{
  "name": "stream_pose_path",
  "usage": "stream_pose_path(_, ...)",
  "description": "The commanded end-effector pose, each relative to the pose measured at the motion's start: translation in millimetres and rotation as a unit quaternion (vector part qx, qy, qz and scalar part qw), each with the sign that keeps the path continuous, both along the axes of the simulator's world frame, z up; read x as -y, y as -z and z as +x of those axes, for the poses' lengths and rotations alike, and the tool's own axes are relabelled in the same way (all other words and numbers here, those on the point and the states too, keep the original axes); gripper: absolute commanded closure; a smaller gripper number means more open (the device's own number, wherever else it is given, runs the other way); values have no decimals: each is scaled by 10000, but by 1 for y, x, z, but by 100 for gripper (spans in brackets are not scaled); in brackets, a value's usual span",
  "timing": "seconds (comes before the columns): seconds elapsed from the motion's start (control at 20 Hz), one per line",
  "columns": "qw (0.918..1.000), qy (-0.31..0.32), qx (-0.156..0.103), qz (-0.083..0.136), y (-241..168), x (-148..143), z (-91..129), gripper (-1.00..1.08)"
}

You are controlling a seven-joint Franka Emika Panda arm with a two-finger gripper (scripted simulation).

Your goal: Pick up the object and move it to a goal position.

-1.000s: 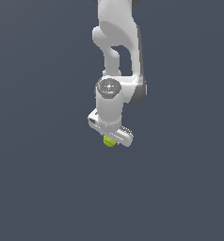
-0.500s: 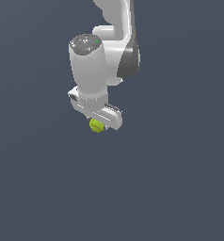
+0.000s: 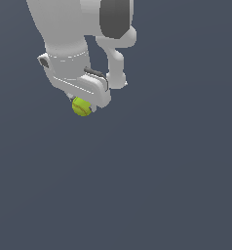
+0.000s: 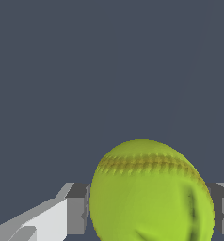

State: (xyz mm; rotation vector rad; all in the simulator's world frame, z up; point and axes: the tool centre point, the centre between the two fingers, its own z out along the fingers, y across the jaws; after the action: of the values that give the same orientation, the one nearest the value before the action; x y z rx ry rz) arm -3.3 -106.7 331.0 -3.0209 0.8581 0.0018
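Pincer [image 3: 82, 103]: clamping the ball [image 3: 81, 106] between its fingers [image 4: 76, 214], holding it aloft under the arm [image 3: 69, 44]. Ball: yellow-green, reddish seam showing. Progress: pickup looking done; carrying to goal remaining, no goal marker showing. Surface: plain dark grey-blue, featureless all around; no room details showing.

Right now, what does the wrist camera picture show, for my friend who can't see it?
A yellow-green ball with reddish stitched seams fills the lower part of the picture, held between the two grey fingers of the robot's hand. Everything behind it is plain dark blue-grey.
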Motion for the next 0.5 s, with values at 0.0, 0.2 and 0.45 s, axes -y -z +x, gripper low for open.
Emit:
stream_pose_path(0.0,10000,-2,3,0,-28,12,-2,108)
stream_pose_path(0.2,10000,-4,3,-3,-69,30,-4,108)
stream_pose_path(0.45,10000,-7,3,-5,-110,48,-5,108)
